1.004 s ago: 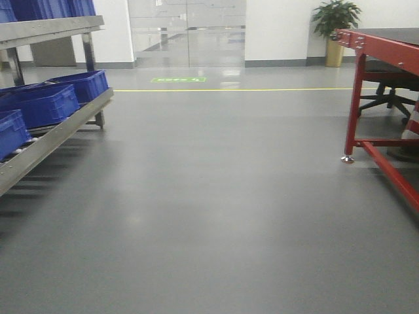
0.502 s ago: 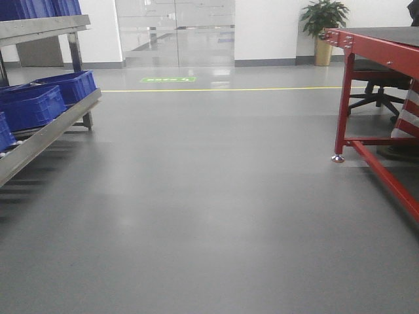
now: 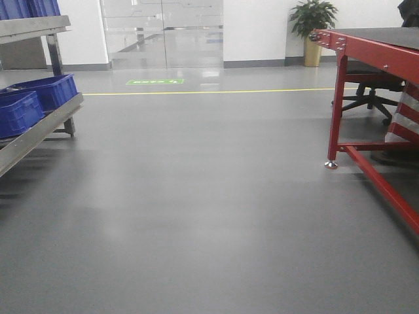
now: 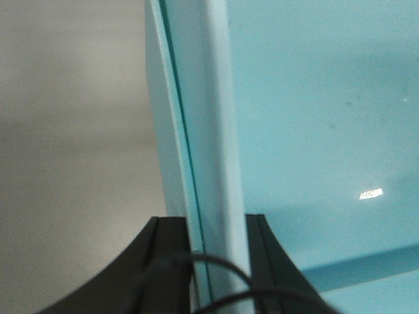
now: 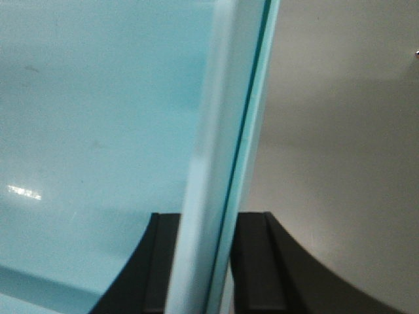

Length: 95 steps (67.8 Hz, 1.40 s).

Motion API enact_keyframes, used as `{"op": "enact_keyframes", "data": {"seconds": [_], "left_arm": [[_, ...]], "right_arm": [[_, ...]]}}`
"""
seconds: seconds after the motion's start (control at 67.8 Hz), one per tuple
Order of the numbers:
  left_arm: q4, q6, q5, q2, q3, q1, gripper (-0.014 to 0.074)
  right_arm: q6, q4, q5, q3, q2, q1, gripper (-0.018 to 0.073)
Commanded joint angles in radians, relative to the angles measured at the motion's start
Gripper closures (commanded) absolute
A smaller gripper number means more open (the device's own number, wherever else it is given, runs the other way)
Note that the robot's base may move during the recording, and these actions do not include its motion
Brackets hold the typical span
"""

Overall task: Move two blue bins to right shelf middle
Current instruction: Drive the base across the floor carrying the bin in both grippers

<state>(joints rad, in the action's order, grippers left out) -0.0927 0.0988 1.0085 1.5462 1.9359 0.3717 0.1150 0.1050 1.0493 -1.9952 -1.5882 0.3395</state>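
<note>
Two blue bins (image 4: 314,131) clamped; glossy grey floor (image 3: 196,216), red table (image 3: 366,43).

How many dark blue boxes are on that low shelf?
2: one dark blue plastic crate at the picture's left edge, a second crate behind it, farther along the steel rack. More may sit out of frame.

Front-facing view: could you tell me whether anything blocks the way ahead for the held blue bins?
Nothing visible does: the floor ahead is open, with a red table at right and a rack of dark blue crates at left. I cannot identify the goal shelf.
</note>
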Motion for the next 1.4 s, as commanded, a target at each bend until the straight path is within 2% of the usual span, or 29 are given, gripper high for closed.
{"op": "enact_keyframes", "data": {"seconds": [0.0, 1.387], "left_arm": [[-0.036, -0.015, -0.087, -0.023, 0.018, 0.001, 0.0707], [-0.036, -0.015, -0.087, -0.023, 0.018, 0.001, 0.0707]], "right_arm": [[-0.011, -0.004, -0.07, -0.018, 0.016, -0.006, 0.0712], [-0.011, -0.004, -0.07, -0.018, 0.016, -0.006, 0.0712]]}}
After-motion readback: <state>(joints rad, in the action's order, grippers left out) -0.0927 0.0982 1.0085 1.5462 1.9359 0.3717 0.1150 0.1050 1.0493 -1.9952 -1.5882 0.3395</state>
